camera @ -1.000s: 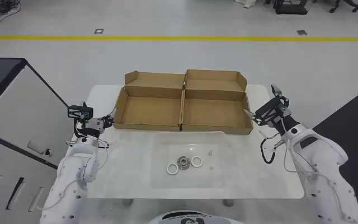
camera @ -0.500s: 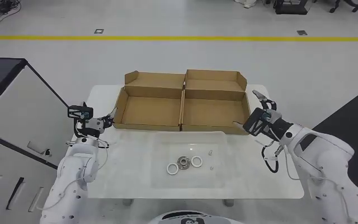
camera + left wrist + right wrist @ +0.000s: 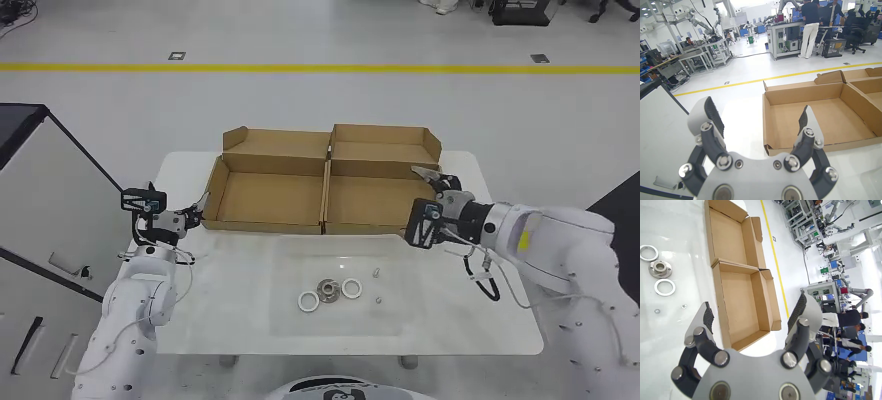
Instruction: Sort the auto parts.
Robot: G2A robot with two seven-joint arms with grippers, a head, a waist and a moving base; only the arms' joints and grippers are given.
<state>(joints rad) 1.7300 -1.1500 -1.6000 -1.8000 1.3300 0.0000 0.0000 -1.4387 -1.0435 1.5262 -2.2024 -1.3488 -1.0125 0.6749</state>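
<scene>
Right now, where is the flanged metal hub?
In the top view, the flanged hub lies near the middle of the white table, between one flat ring on its left and a second ring on its right.

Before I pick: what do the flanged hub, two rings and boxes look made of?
Flanged hub: likely steel, dull machined grey with soft highlights. Two rings: probably metal, paler, smooth; plastic not ruled out. Boxes: brown cardboard, matte, folded flaps, creased edges.
</scene>
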